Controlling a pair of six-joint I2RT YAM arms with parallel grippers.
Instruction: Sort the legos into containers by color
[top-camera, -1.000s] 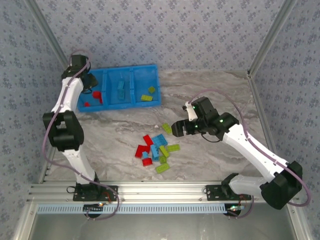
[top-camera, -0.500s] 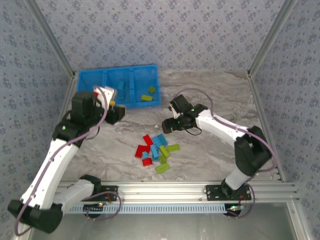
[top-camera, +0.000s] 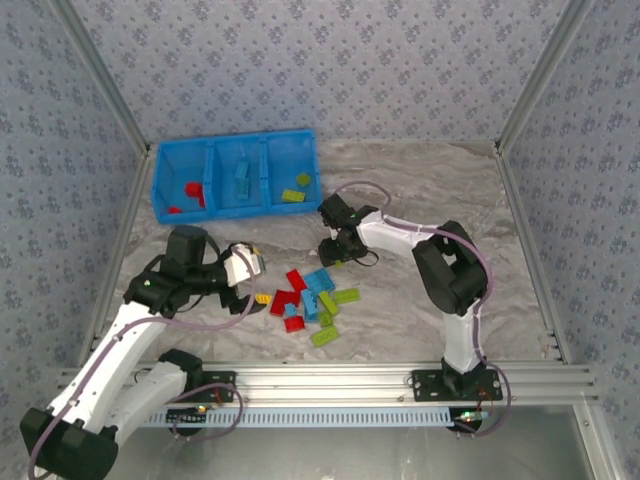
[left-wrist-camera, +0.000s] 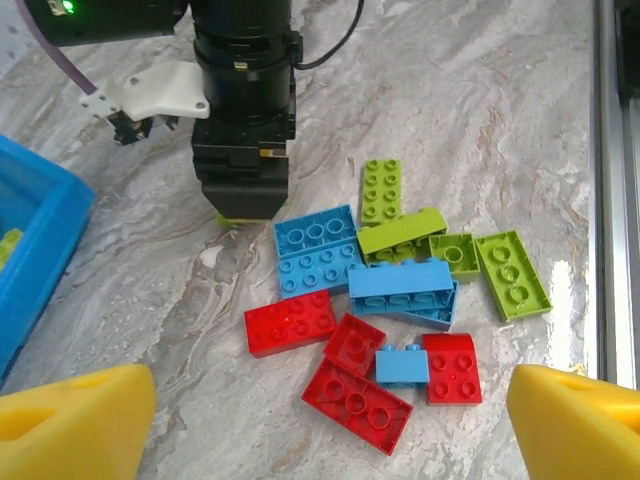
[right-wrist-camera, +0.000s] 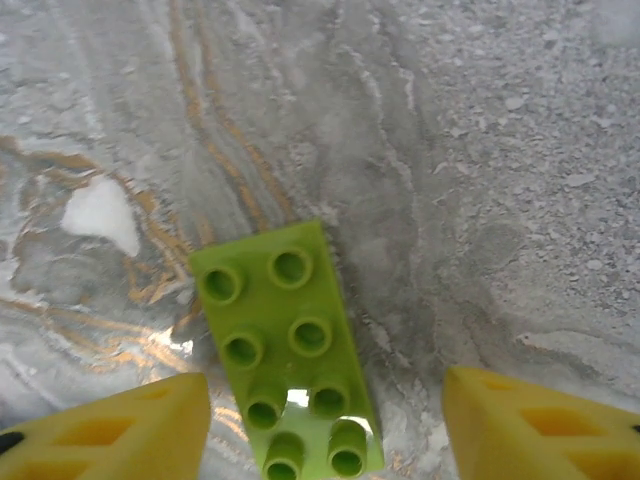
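Observation:
Loose legos lie in a pile (top-camera: 312, 300) mid-table: red (left-wrist-camera: 290, 322), light blue (left-wrist-camera: 400, 285) and lime green (left-wrist-camera: 512, 272) bricks. My left gripper (top-camera: 255, 278) hovers open at the pile's left side, its yellow fingertips (left-wrist-camera: 80, 420) spread wide above the red bricks. My right gripper (top-camera: 335, 254) is open and low over a single lime green brick (right-wrist-camera: 285, 345) at the pile's far edge, and that brick lies flat between its fingertips (right-wrist-camera: 540, 420). The blue bin (top-camera: 160, 160) holds red bricks (top-camera: 190, 190) in the left compartment, blue (top-camera: 241, 178) in the middle, green (top-camera: 295, 190) on the right.
The bin stands at the table's back left, against the left frame post. A metal rail (top-camera: 330, 382) runs along the near edge. Both grippers are close together around the pile, with the right gripper's black body (left-wrist-camera: 245, 150) standing just beyond the blue bricks.
My left arm swung from the bin's left compartment down to the pile. My right gripper shifted left and lowered over the green brick.

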